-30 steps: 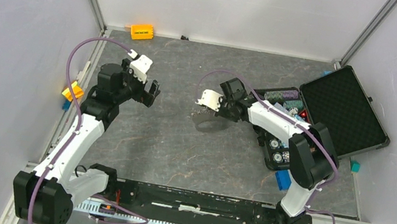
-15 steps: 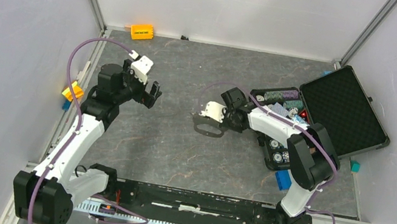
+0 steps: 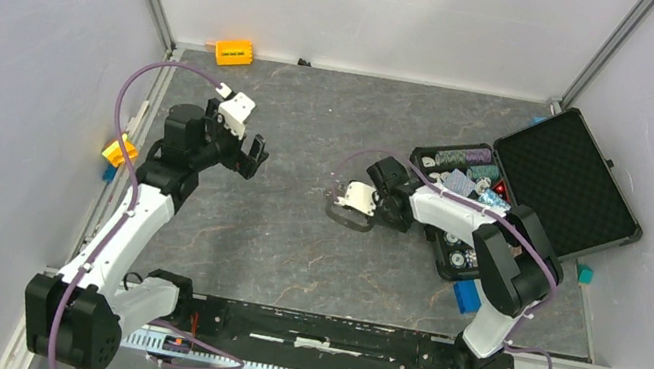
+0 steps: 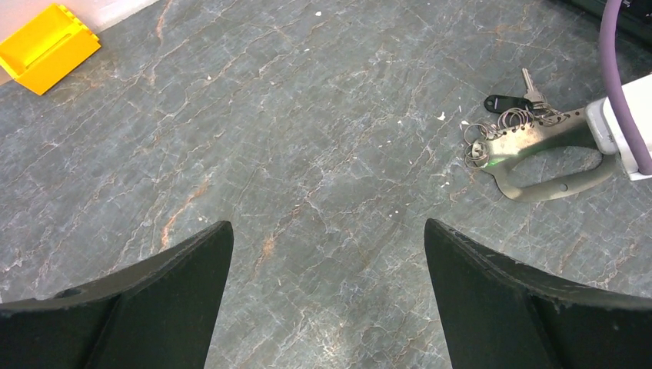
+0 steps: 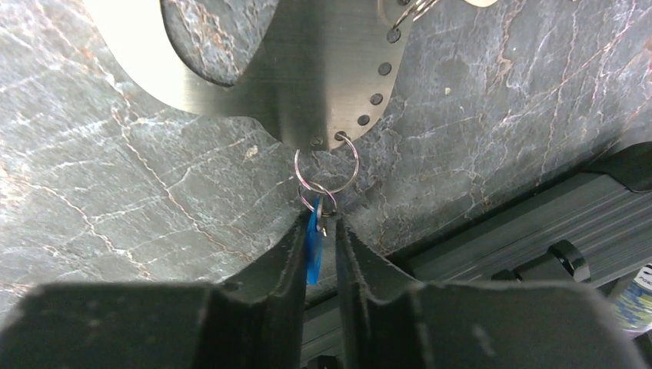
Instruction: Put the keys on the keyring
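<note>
Right gripper has its fingers barely apart around the blue-tagged key; I cannot tell if it pinches. The key is ringed to the keyring, which lies mid-frame on the grey marbled table. Left gripper is spread wide. Pale walls surround us. At right, the open black case holds small coloured bits.

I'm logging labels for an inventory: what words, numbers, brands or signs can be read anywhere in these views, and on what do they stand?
No text can be read in any view.
orange block: dark marks on top, too small to read.
open black case: the things inside are too small to show any print.
blue tag: blank on the side that shows.
keyring: no engraving visible.
</note>
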Robot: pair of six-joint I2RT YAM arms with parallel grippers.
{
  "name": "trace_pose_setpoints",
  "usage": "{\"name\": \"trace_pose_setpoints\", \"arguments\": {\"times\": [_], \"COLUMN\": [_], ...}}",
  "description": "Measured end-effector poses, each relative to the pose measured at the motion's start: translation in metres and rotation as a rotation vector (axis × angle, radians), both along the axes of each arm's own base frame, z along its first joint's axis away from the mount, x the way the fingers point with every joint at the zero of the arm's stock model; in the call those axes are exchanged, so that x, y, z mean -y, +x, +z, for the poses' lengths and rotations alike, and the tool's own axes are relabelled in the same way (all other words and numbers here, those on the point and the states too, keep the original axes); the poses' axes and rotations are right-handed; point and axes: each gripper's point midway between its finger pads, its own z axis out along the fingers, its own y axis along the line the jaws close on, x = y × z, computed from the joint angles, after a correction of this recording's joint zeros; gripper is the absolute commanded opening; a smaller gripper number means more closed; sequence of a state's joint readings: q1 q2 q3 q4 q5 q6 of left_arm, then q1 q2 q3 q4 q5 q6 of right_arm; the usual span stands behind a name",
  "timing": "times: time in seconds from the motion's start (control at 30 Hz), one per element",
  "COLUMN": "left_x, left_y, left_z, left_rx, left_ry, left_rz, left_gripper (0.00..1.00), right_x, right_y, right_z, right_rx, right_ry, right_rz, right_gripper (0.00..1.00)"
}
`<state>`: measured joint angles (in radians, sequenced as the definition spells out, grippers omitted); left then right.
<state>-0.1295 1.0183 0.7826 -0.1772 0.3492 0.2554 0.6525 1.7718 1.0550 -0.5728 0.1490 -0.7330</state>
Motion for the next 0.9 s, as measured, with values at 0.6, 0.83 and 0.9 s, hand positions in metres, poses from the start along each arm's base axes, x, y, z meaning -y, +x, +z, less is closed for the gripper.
{"name": "trace_pose_setpoints", "arguments": {"times": [0.6, 0.83, 0.9], "left_x": [-0.002, -0.010, -0.016], "left_y": [-0.001, 0.002, 0.006], "left_z": [0.002, 0.017, 0.021], "left_rx": [0.003, 0.064, 0.084], "left_ry": [0.003, 0.015, 0.023], "left_rz": [0.008, 0.059, 0.089], "left_gripper": [1.00, 1.00, 1.00], "right_x": [-0.002, -0.018, -0.016], "right_y": [-0.021, -0.003, 0.006], "right_z": [0.040, 0.109, 0.126], "right_rx": [0.043, 0.234, 0.294], "right_ry": [0.144, 0.365, 0.415], "right_rz": [-0.024, -0.046, -0.081], "right_gripper": [0.98, 0.98, 0.98]}}
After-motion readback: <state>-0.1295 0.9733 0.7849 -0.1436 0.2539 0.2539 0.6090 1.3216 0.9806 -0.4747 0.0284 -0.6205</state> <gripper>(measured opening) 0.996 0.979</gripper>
